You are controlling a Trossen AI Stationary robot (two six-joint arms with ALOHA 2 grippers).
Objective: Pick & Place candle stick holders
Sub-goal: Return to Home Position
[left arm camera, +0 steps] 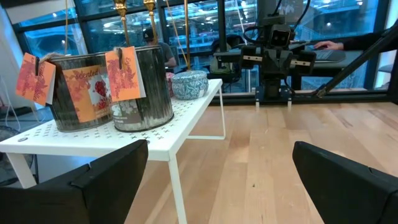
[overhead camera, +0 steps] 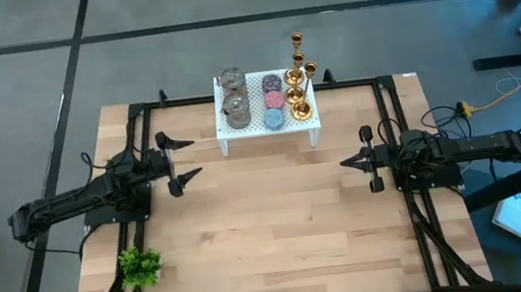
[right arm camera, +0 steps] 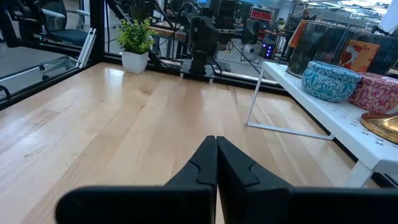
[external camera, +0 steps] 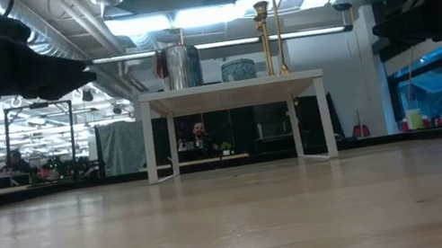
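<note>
- Candle stick holders [overhead camera: 297,85]: three, gold, upright in a row along the right end of the white shelf [overhead camera: 250,127], at the far middle of the table [overhead camera: 281,224]; long axis vertical, cups up, bases on the shelf top.
- Right gripper [overhead camera: 346,164]: fingers pressed together, holding nothing; hangs over bare wood at the table's right side, nose pointed toward the centre.
- Left gripper [overhead camera: 192,158]: fingers spread wide, holding nothing; hangs over the left side, facing the right one across open table.
- Key relation: holders lie toward the far edge and slightly inward from the right gripper, and higher, on the shelf top; right arm clearly nearer, left arm with the whole shelf length between.
- Neighbours: flat round candles [overhead camera: 273,100] just beside the holders in the shelf's middle; two tagged tins [overhead camera: 233,95] at its left end; small green plant [overhead camera: 140,267] at the near left corner, well apart.
- Judged in the way of any reach: shelf rim and front right leg from below, candles from the left; thin stems likely to tip under a sideways nudge.
</note>
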